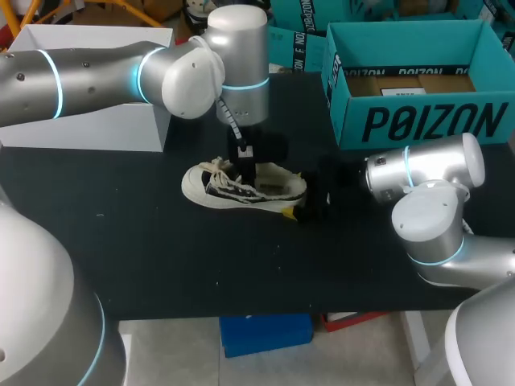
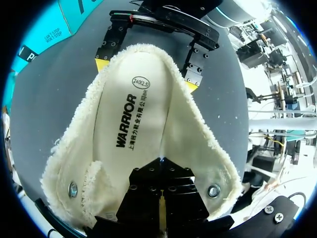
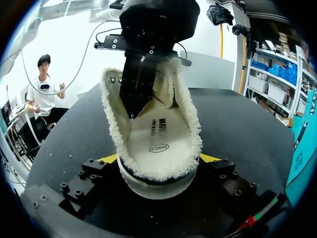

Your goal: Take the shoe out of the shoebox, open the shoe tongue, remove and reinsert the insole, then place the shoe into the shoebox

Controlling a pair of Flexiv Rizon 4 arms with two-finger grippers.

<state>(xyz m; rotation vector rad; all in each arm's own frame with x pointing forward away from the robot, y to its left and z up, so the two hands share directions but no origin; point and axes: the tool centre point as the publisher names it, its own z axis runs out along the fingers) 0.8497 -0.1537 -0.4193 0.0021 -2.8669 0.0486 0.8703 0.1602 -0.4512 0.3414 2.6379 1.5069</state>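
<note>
A cream shoe (image 1: 241,186) with a fleecy lining lies on the black table (image 1: 161,257), toe to the left. Its heel (image 3: 158,181) sits between the yellow-tipped fingers (image 3: 110,158) of my right gripper (image 3: 158,161), which touch it on both sides. My left gripper (image 2: 161,161) points straight down into the shoe's mouth, fingers shut together, tip on or just above the white printed insole (image 2: 133,119). Nothing shows between its fingers. In the head view the left gripper (image 1: 245,167) stands over the shoe's middle and the right gripper (image 1: 302,205) is at its heel end.
The open teal shoebox (image 1: 418,121) stands at the table's back right, behind my right arm. A white box (image 1: 88,88) sits at the back left, under my left arm. The table's front half is bare black surface.
</note>
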